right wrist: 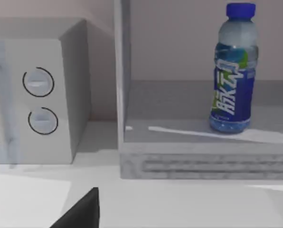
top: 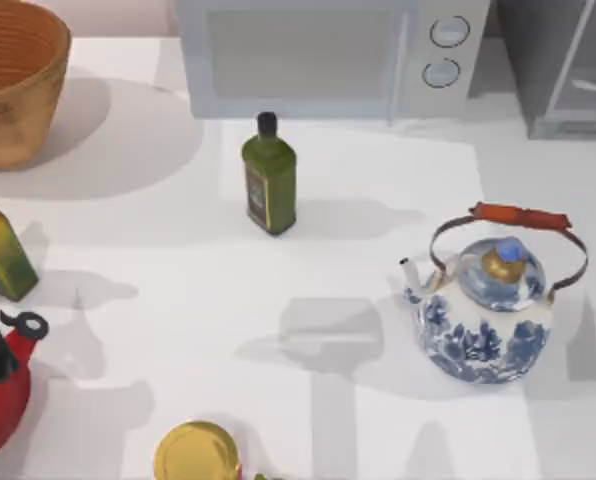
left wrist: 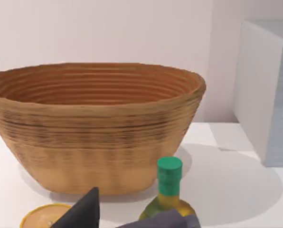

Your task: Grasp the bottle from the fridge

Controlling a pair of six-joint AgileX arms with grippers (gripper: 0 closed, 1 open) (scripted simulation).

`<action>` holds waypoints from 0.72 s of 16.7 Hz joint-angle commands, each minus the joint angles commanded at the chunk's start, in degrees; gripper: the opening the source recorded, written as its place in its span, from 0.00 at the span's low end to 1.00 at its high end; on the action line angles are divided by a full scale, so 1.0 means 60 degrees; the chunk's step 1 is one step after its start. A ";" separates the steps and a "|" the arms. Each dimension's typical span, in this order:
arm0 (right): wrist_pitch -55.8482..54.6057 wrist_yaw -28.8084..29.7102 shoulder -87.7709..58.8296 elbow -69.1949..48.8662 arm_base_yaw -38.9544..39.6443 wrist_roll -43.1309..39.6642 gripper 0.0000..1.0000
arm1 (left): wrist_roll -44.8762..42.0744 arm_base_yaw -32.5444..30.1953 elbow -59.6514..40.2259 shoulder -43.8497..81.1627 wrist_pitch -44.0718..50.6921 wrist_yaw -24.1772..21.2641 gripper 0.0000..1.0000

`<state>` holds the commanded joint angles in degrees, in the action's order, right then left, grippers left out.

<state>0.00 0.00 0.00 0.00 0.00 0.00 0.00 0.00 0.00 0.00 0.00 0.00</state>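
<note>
The bottle (right wrist: 232,71) stands upright on a shelf inside the fridge (right wrist: 203,156), whose front is open toward the right wrist camera. It sits toward the side of the shelf farthest from the microwave (right wrist: 37,95), which stands just beside the fridge. Seen from above, the fridge (top: 563,70) is at the table's far right corner.

The step in hand looks like the approach: the right gripper faces the fridge from well outside it, with nothing between it and the bottle. One dark finger (right wrist: 82,211) shows at the frame's edge, so I cannot tell how wide the right gripper stands.

Next, I judge, the right arm must reach level into the shelf, straddle the bottle's body and close. The left gripper (left wrist: 127,216) idles near the basket (left wrist: 94,123); I cannot tell its width either.
</note>
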 joint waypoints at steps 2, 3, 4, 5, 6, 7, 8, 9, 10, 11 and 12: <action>-0.0001 0.0000 -0.0001 0.0000 0.0000 0.0000 1.00 | 0.0000 0.0000 0.0000 0.0000 0.0000 0.0000 1.00; -0.0098 -0.0039 -0.0096 -0.0011 -0.0034 -0.0004 1.00 | 0.0000 0.0000 0.0000 0.0000 0.0000 0.0000 1.00; -0.0296 -0.0115 -0.0291 -0.0034 -0.0105 -0.0012 1.00 | 0.0000 0.0000 0.0000 0.0000 0.0000 0.0000 1.00; -0.0596 -0.0224 -0.0587 -0.0072 -0.0212 -0.0023 1.00 | 0.0000 0.0000 0.0000 0.0000 0.0000 0.0000 1.00; -0.0997 -0.0362 -0.0984 -0.0122 -0.0353 -0.0035 1.00 | 0.0000 0.0000 0.0000 0.0000 0.0000 0.0000 1.00; -0.1498 -0.0525 -0.1483 -0.0184 -0.0524 -0.0047 1.00 | 0.0000 0.0000 0.0000 0.0000 0.0000 0.0000 1.00; -0.2088 -0.0710 -0.2082 -0.0254 -0.0720 -0.0057 1.00 | 0.0000 0.0000 0.0000 0.0000 0.0000 0.0000 1.00; -0.2752 -0.0913 -0.2782 -0.0330 -0.0938 -0.0064 1.00 | 0.0000 0.0000 0.0000 0.0000 0.0000 0.0000 1.00; -0.3472 -0.1133 -0.3577 -0.0410 -0.1174 -0.0067 1.00 | 0.0000 0.0000 0.0000 0.0000 0.0000 0.0000 1.00; -0.4235 -0.1367 -0.4452 -0.0491 -0.1423 -0.0065 1.00 | 0.0000 0.0000 0.0000 0.0000 0.0000 0.0000 1.00; -0.5028 -0.1612 -0.5390 -0.0571 -0.1682 -0.0058 1.00 | 0.0000 0.0000 0.0000 0.0000 0.0000 0.0000 1.00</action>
<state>-30.17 -9.67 -32.34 -3.43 -10.09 -0.35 0.00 0.00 0.00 0.00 0.00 0.00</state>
